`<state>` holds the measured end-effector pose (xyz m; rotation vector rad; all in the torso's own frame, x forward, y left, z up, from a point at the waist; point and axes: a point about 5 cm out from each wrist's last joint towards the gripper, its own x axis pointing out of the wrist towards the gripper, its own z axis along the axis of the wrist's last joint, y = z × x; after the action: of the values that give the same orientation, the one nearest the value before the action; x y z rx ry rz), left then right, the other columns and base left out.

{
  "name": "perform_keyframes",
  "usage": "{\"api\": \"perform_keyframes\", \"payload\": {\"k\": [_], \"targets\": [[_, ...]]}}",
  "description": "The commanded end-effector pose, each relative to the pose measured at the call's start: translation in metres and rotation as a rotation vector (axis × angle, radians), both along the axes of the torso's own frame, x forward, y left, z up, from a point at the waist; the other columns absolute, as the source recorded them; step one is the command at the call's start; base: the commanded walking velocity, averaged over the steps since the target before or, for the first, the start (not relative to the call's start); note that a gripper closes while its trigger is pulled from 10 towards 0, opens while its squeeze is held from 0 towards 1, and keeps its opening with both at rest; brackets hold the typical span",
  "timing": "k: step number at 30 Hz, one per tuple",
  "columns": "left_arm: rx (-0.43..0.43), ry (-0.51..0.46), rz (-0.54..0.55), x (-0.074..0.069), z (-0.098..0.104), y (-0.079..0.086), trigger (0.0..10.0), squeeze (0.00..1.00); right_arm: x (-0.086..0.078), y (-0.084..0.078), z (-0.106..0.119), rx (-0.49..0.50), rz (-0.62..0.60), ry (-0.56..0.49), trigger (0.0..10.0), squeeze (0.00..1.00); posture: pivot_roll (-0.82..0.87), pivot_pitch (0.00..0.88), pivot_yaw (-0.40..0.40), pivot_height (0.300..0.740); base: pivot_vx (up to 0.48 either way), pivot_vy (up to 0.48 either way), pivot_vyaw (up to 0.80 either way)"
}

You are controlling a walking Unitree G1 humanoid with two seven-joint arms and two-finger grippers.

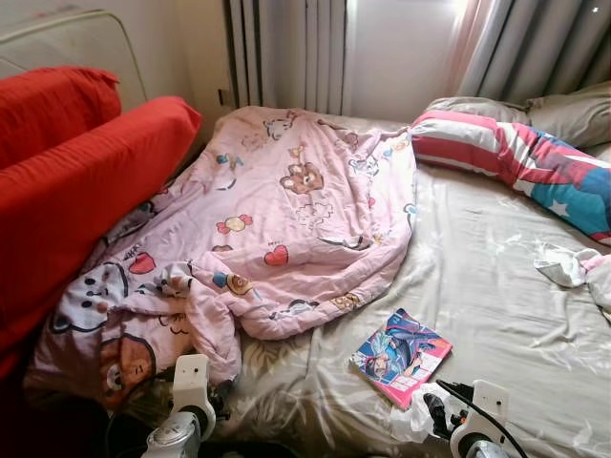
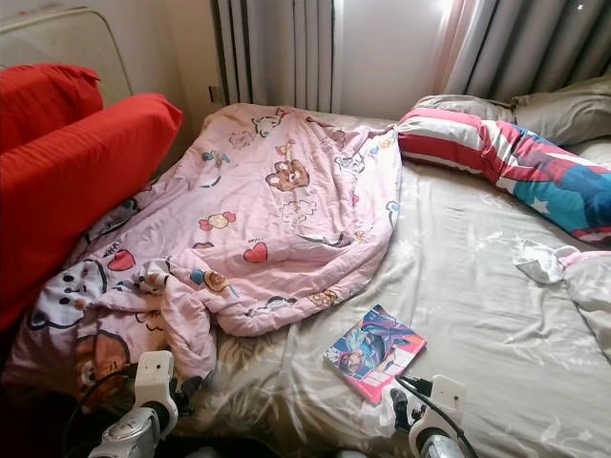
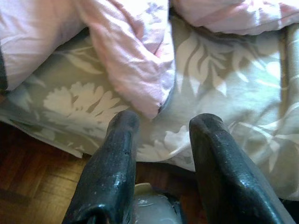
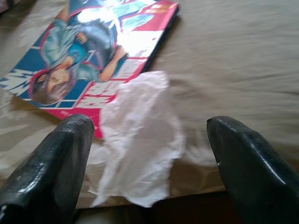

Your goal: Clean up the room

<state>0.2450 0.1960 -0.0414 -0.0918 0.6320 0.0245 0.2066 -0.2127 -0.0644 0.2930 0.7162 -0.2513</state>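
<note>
The right gripper [image 4: 149,154] hangs spread wide over a crumpled white tissue [image 4: 138,149] at the bed's near edge, overlapping the comic book [image 1: 401,355] — best pinch its middle, clear of the cover. The left gripper [image 3: 161,140] waits open by the pink quilt [image 1: 277,219].

We see bright daylight coming through the grey pleated curtains [image 1: 286,52] at the back, washed white near the top. It shines on the beige leaf-print bed sheet [image 1: 477,277]. The near left corner is dark. White glare sits on the glossy pink comic book [image 4: 98,42], and that wrist picture looks soft and blurry.
</note>
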Motion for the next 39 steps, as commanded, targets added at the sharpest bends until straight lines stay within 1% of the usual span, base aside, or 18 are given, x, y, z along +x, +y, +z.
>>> {"api": "perform_keyframes", "payload": {"k": [1,2,3,6,10,11,12,13,15,17,19,21,28,29,31,32,33,39], "targets": [[0.000,0.000,-0.010,-0.001,-0.001,0.001,10.0,0.00,0.003,0.002,0.002,0.023,-0.017,-0.025,10.0,0.09,0.01,0.000,-0.011,0.652,0.000,0.000,0.00],[0.001,-0.005,-0.013,-0.001,0.000,0.001,10.0,0.00,0.003,0.002,0.002,0.027,-0.018,-0.031,10.0,0.61,0.01,0.000,-0.007,0.652,0.000,0.000,0.00],[0.003,-0.009,-0.015,-0.001,0.000,0.002,10.0,0.00,0.003,0.003,0.002,0.029,-0.016,-0.035,10.0,0.80,0.01,0.000,-0.004,0.652,0.000,0.000,0.00],[0.013,-0.023,-0.019,-0.002,0.001,0.004,10.0,0.00,0.003,0.006,0.002,0.044,0.012,-0.048,10.0,1.00,0.00,0.000,0.011,0.652,0.000,0.000,0.00],[0.029,-0.037,-0.022,-0.005,0.001,0.009,10.0,0.00,0.003,0.008,0.002,-0.030,0.115,-0.046,10.0,1.00,-0.02,0.000,0.033,0.652,0.000,0.000,0.00],[0.036,-0.041,-0.027,-0.006,0.001,0.010,10.0,0.00,0.002,0.009,0.002,-0.038,0.129,-0.052,10.0,0.09,-0.03,0.000,0.043,0.652,0.000,0.000,0.00],[0.038,-0.042,-0.028,-0.006,0.001,0.011,10.0,0.00,0.002,0.010,0.002,-0.040,0.133,-0.054,10.0,0.09,-0.03,0.000,0.049,0.652,0.000,0.000,0.00],[0.043,-0.045,-0.033,-0.007,0.001,0.012,10.0,0.00,0.001,0.010,0.002,-0.035,0.128,-0.059,10.0,0.00,-0.04,0.008,0.055,0.652,0.000,0.000,0.00],[0.049,-0.054,-0.039,-0.010,0.000,0.014,10.0,0.00,-0.002,0.012,0.001,-0.030,0.113,-0.071,10.0,0.00,-0.04,0.019,0.064,0.652,0.000,0.000,0.00],[0.050,-0.061,-0.042,-0.011,0.000,0.015,10.0,0.00,0.044,0.019,0.027,-0.043,0.115,-0.151,10.0,0.00,-0.04,0.026,0.068,0.652,0.000,0.000,0.00],[0.050,-0.061,-0.042,-0.011,0.000,0.015,10.0,0.00,0.044,0.019,0.027,-0.043,0.115,-0.151,10.0,0.00,-0.04,0.026,0.068,0.652,0.000,0.000,0.00],[0.044,-0.077,-0.047,-0.016,-0.002,0.016,10.0,0.00,0.072,0.022,0.048,-0.060,0.083,-0.211,10.0,0.00,-0.03,0.050,0.060,0.652,0.000,0.000,0.00],[0.031,-0.078,-0.068,-0.038,-0.012,0.015,10.0,0.00,0.070,0.003,0.054,-0.089,-0.058,-0.287,10.0,0.00,-0.01,0.074,0.042,0.652,0.000,0.000,0.00],[0.040,-0.077,-0.076,-0.036,-0.011,0.013,10.0,0.00,0.068,0.000,0.054,-0.092,-0.084,-0.288,10.0,0.00,-0.01,0.080,0.039,0.652,0.000,0.000,0.00],[0.063,-0.139,-0.103,0.008,0.013,0.002,10.0,0.00,0.066,-0.006,0.053,-0.097,-0.118,-0.274,10.0,0.00,-0.01,0.089,0.034,0.652,0.000,0.000,0.00],[0.063,-0.139,-0.103,0.008,0.013,0.002,10.0,0.00,0.066,-0.006,0.053,-0.097,-0.118,-0.274,10.0,0.00,-0.01,0.089,0.034,0.652,0.000,0.000,0.00],[0.061,-0.181,-0.112,0.023,0.025,-0.003,10.0,0.00,0.063,-0.009,0.051,-0.103,-0.128,-0.259,10.0,0.00,0.00,0.101,0.028,0.652,0.000,0.000,0.00],[0.069,-0.229,-0.128,0.034,0.034,-0.011,10.0,0.00,0.056,-0.018,0.045,-0.132,-0.133,-0.189,10.0,0.00,0.02,0.160,0.010,0.652,0.000,0.000,0.00]]}}
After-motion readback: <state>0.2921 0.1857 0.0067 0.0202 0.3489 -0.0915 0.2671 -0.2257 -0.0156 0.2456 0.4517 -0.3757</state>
